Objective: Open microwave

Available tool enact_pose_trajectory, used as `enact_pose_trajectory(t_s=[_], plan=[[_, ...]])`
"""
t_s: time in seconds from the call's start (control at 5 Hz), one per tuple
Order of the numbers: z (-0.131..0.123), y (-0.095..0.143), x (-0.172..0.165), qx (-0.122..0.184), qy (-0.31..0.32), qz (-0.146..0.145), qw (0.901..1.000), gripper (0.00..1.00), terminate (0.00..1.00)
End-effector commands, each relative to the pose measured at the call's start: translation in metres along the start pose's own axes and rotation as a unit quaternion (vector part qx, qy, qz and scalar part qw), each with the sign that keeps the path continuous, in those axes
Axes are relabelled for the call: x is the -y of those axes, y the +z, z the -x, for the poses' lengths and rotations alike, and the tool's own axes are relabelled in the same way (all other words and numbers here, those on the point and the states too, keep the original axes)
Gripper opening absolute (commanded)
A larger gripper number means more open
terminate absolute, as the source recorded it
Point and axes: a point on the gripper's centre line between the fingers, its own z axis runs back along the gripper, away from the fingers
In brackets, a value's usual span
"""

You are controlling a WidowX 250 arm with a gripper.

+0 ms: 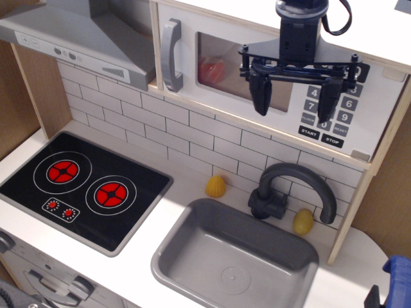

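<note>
- The microwave (257, 77) is sitting above the back edge of the desk (192, 186), over the tiled wall, with its long axis running side to side and its front facing out toward the desk's front edge.
- Its door is sitting flush with the box, and its grey bar handle (171, 56) is standing upright at the door's left side, toward the back left corner of the desk.
- The keypad (334, 109) is lying at the microwave's right end, and I am covering part of it, so some keys are hidden.
- I am holding my tool (295, 96) in front of the microwave, between the clear window (225, 70) and the keypad, with its two fingers (260, 93) spread apart and pointing down, gripping nothing.
- My tool is well apart from the handle.
- Something red and orange (212, 69) is showing behind the window, but I cannot make out what it is.
- The microwave's top is being cut off by the frame.
- The grey hood (83, 38) is hanging left of the microwave, over the hob (83, 189) at the desk's left edge.
- The sink (234, 263) and black tap (289, 189) are sitting toward the right, with two yellow pieces (216, 186) lying along the back edge.
- A blue thing (398, 279) at the front right corner is being cut off.
</note>
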Motion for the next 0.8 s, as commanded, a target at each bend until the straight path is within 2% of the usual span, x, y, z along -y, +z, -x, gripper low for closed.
enact_pose_trajectory(t_s=[0.0, 0.2, 0.4, 0.6], plan=[[0.000, 0.000, 0.000, 0.000, 0.000, 0.000, 1.0000, 1.00, 0.00], [0.012, -0.008, -0.029, 0.019, -0.028, 0.009, 0.9994, 1.00, 0.00], [0.014, -0.005, -0.070, 0.017, -0.048, -0.016, 0.9986, 1.00, 0.00], [0.000, 0.000, -0.110, 0.033, -0.045, -0.037, 0.9978, 1.00, 0.00]])
